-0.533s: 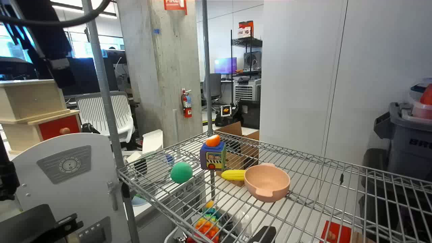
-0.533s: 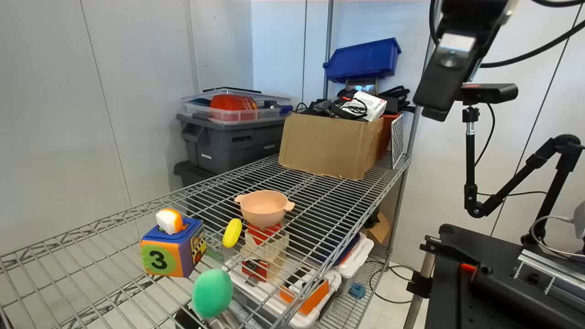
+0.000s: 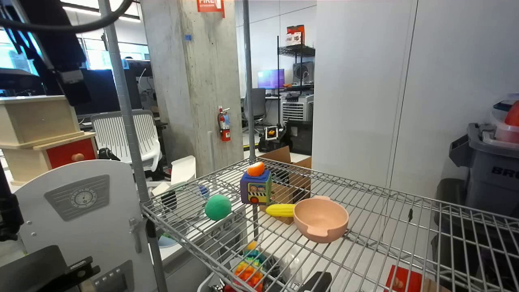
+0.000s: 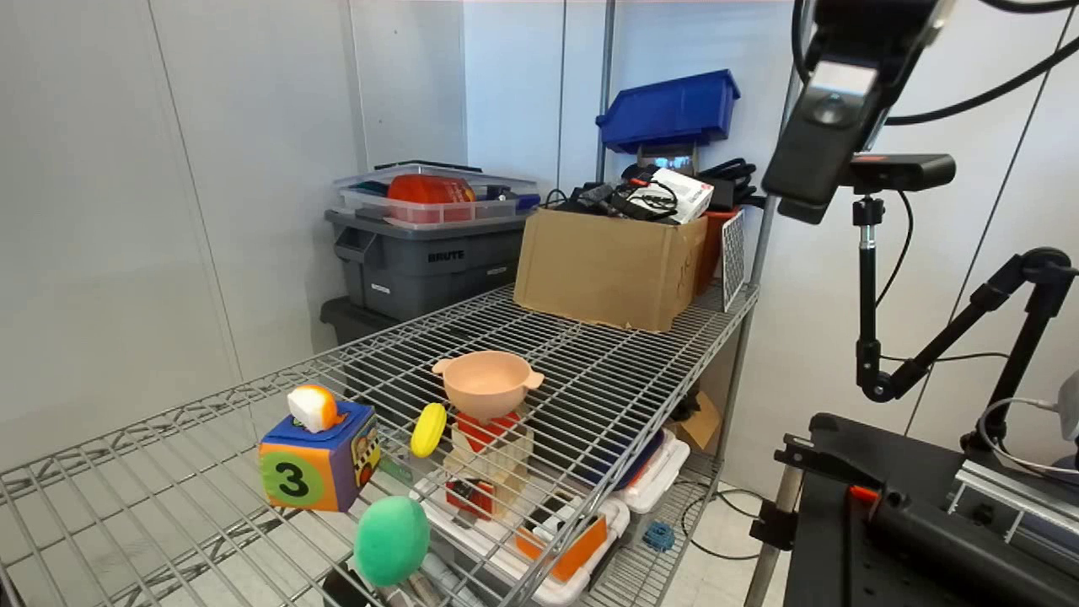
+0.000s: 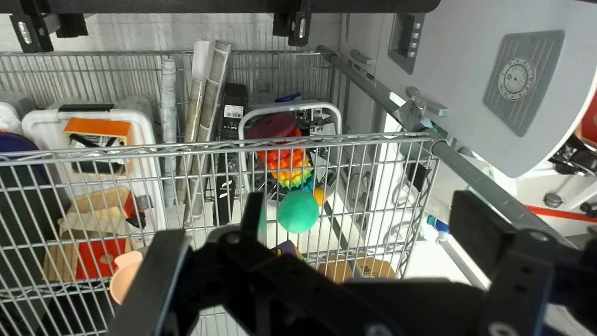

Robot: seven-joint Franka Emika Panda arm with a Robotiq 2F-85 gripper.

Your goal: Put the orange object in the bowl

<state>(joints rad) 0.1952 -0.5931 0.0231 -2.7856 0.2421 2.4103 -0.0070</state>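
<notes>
Wrist view: your gripper [image 5: 361, 214] is released, fingers [image 5: 478, 228] spread wide. The green ball [image 5: 298, 212] shows through the gap between the tips, well beyond them. One corner of the toy cube [image 5: 288, 248] pokes out behind the gripper; the rest is covered. The bowl [image 5: 125, 275] is at lower picture-left, partly hidden by the gripper.

In an exterior view: your orange object [image 4: 314, 408] sits on top of the toy cube, white face toward this camera. Cube stands on the wire shelf [image 4: 573, 362], black 3 on one side. Yellow piece [image 4: 428, 430] lies between cube and bowl. Bowl is upright, handles out to the sides. Farther back on the shelf you have a cardboard box [image 4: 607, 265]. Your gripper hangs at upper right, well apart from the toys; you get it side-on, so can't read the opening from this angle.

In an exterior view: orange object is on the cube here too, mostly orange side showing. You see a gap between ball and cube. Yellow piece's end meets the bowl's outline; can't tell if they touch. Your gripper is at upper left, partly cut off by the frame, well apart from orange object and bowl.
</notes>
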